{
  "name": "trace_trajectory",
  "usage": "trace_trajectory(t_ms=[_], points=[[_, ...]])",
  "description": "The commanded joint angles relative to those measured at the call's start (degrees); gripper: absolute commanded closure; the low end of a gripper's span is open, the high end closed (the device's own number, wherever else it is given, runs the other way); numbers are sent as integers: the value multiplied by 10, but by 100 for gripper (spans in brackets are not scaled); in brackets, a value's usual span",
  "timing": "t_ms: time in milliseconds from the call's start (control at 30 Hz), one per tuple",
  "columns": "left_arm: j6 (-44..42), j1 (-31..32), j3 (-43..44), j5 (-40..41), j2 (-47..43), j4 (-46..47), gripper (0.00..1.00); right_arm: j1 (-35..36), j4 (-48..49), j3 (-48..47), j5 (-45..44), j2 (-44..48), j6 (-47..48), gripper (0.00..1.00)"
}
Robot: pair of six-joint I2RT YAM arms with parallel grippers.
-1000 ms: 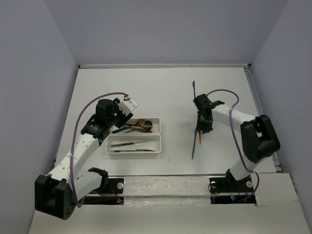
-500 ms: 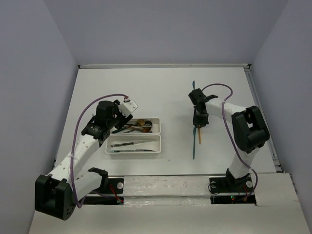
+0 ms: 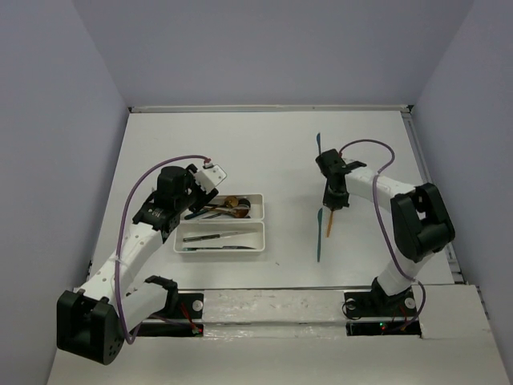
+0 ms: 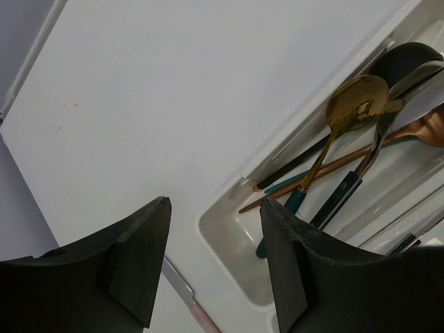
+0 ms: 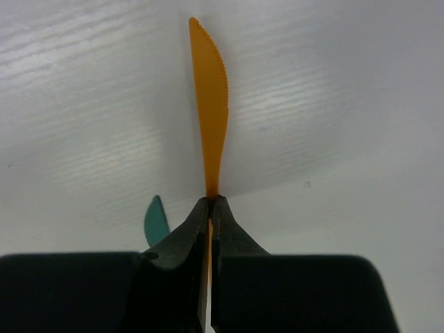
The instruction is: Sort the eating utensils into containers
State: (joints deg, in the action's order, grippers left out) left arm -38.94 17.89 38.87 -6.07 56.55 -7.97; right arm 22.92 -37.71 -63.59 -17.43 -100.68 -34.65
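The two containers are white trays side by side. The far tray (image 3: pixel 258 198) (image 4: pixel 225 230) holds several spoons, among them a gold one (image 4: pixel 357 100). The near tray (image 3: pixel 261 237) holds knives. My left gripper (image 3: pixel 195 192) (image 4: pixel 215 208) hangs open over the far tray's left end, with nothing between its fingers. To the right, my right gripper (image 3: pixel 332 200) (image 5: pixel 210 202) is shut on an orange knife (image 3: pixel 327 226) (image 5: pixel 210 97), whose blade points away over the table. A teal knife (image 3: pixel 320 241) (image 5: pixel 157 220) lies just beside it. Another teal utensil (image 3: pixel 318 144) lies farther back.
A silver blade (image 4: pixel 182 295) lies on the table just outside the far tray's corner, below my left fingers. A dark handle (image 3: pixel 192 215) lies inside that tray's left rim. Grey walls close in the table on three sides.
My right gripper has closed onto the orange knife after shifting slightly above it. The left arm and the trays have not moved.
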Motion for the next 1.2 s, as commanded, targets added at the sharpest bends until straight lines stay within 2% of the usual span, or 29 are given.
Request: trace_trajectory(t_ms=[0, 133, 200, 333, 367, 533, 767, 933, 1167], points=[[7, -1, 16, -25, -10, -8, 33, -4, 12, 19, -72, 106, -18, 100], [33, 1, 59, -51, -14, -34, 34, 6, 21, 13, -81, 209, -20, 100], [43, 2, 78, -91, -20, -57, 35, 25, 51, 11, -67, 265, -10, 100], [97, 7, 134, -184, -16, -77, 36, 101, 133, 6, -41, 313, -19, 100], [128, 22, 142, -211, -12, -77, 36, 136, 177, 2, -30, 314, -21, 100], [200, 86, 196, -296, 22, -74, 35, 202, 300, -21, -1, 284, -33, 100], [272, 94, 212, -361, 56, -23, 29, 243, 423, -36, 24, 259, -61, 100], [293, 96, 184, -374, 81, 30, 27, 262, 436, -42, 23, 238, -67, 100], [312, 95, 154, -366, 69, 107, 27, 268, 445, -38, 33, 222, -79, 100]])
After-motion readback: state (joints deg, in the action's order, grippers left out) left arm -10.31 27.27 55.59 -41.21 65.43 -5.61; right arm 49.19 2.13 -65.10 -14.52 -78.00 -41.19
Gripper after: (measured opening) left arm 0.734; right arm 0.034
